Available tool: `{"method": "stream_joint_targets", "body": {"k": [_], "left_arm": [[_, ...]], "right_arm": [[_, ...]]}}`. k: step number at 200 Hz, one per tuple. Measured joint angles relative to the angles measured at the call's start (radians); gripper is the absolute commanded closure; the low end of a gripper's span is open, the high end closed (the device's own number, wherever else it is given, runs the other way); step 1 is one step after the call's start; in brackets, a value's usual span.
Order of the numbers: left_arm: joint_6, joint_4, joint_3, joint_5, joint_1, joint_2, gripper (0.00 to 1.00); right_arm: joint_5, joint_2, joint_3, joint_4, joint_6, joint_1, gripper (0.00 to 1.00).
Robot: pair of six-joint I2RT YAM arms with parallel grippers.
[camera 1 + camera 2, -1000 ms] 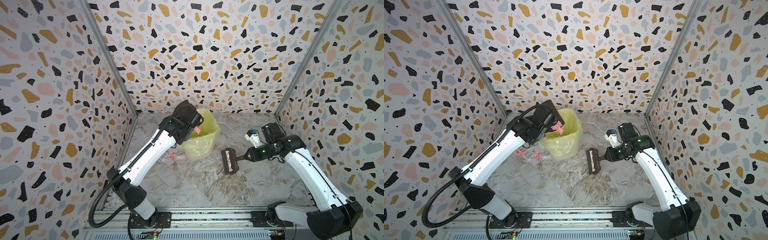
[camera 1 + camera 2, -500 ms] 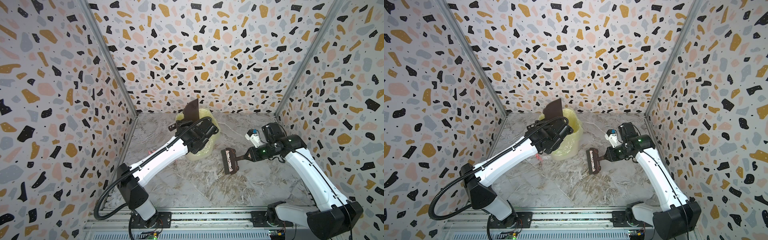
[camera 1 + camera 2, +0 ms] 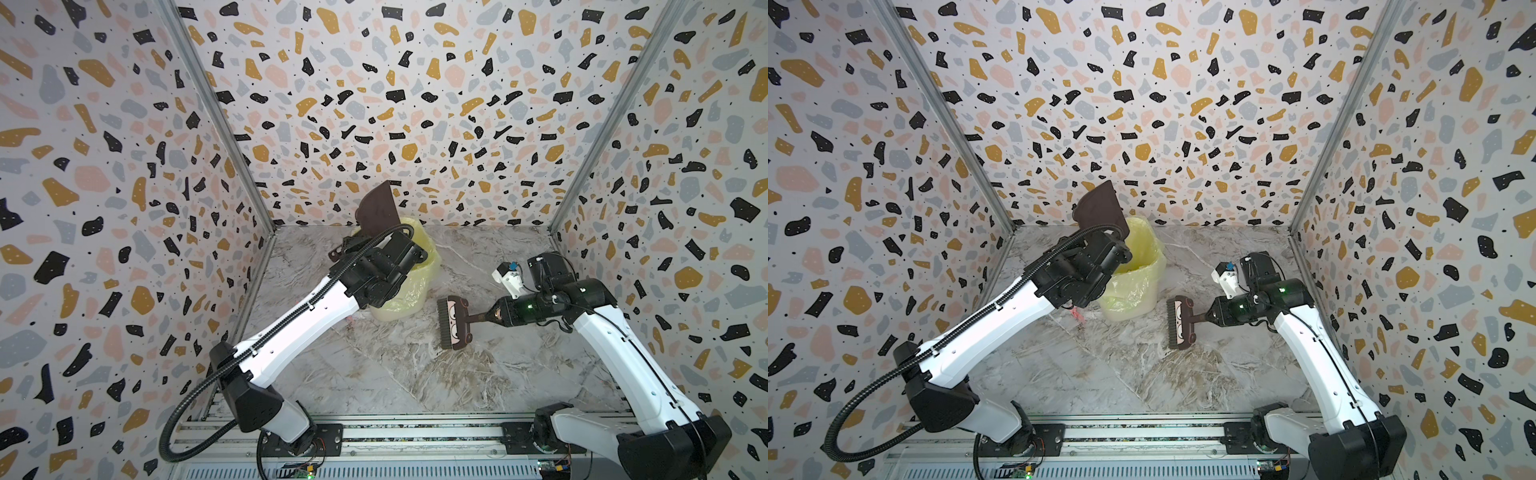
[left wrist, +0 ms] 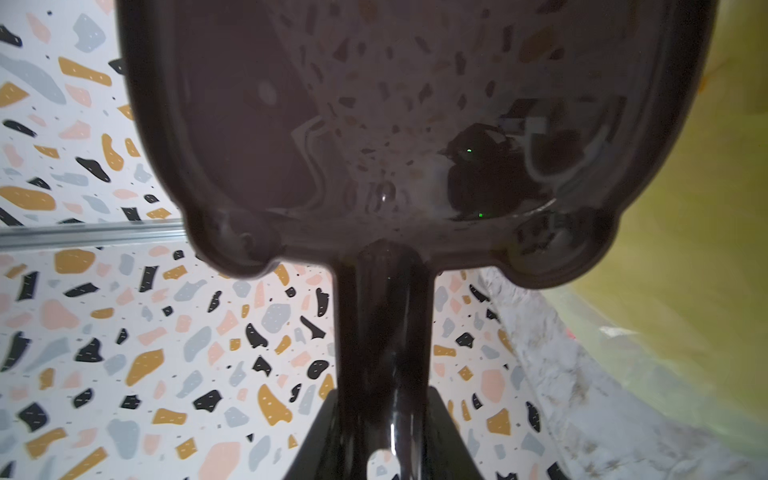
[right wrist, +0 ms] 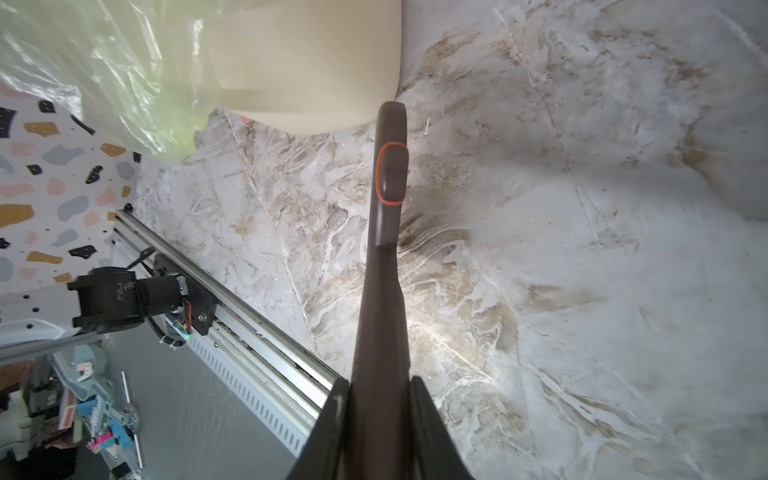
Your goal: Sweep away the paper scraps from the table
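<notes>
Since a second earlier, my left hand point(image 4: 382, 395) had risen a little and turned the dustpan point(image 3: 376, 208) from tipped over the bin point(image 3: 419, 286) to upright above its far rim, still clenched on the handle. My right hand point(image 5: 380, 384) had not moved and stayed clamped on the brush point(image 3: 453, 322). One pink paper scrap point(image 3: 1077, 314) lay on the tabletop point(image 3: 415, 374) at centre frame, under my left wrist, just left of the bin's base.
</notes>
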Motion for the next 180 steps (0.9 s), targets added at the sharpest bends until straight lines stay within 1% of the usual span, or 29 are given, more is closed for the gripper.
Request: {"method": "stream_joint_targets", "body": {"k": [21,36,50,65,95,112,133,157,180], "left_arm": [[-0.085,0.000,-0.006,0.066,0.000,-0.067,1.00],[-0.144,0.004,-0.029,0.118,0.000,-0.127,1.00],[-0.196,0.006,-0.055,0.168,0.000,-0.180,1.00],[-0.243,0.013,-0.080,0.220,0.000,-0.226,1.00],[-0.320,0.029,-0.148,0.337,-0.002,-0.313,1.00],[-0.360,0.033,-0.185,0.404,-0.003,-0.361,1.00],[-0.401,0.034,-0.218,0.473,-0.003,-0.417,1.00],[-0.433,0.033,-0.249,0.525,-0.003,-0.474,1.00],[-0.450,0.033,-0.283,0.555,-0.003,-0.520,1.00]], "right_arm": [[-0.025,-0.087,-0.096,0.087,0.113,0.050,1.00],[-0.029,-0.160,-0.179,0.177,0.229,0.140,1.00],[-0.012,-0.226,-0.261,0.278,0.355,0.259,1.00],[0.033,-0.276,-0.337,0.385,0.485,0.402,1.00],[0.203,-0.308,-0.461,0.620,0.713,0.688,1.00],[0.317,-0.278,-0.521,0.782,0.816,0.832,1.00],[0.448,-0.182,-0.553,0.970,0.910,0.949,1.00],[0.584,-0.032,-0.555,1.185,1.001,1.021,1.00],[0.687,0.093,-0.554,1.372,1.076,1.051,1.00]]}}
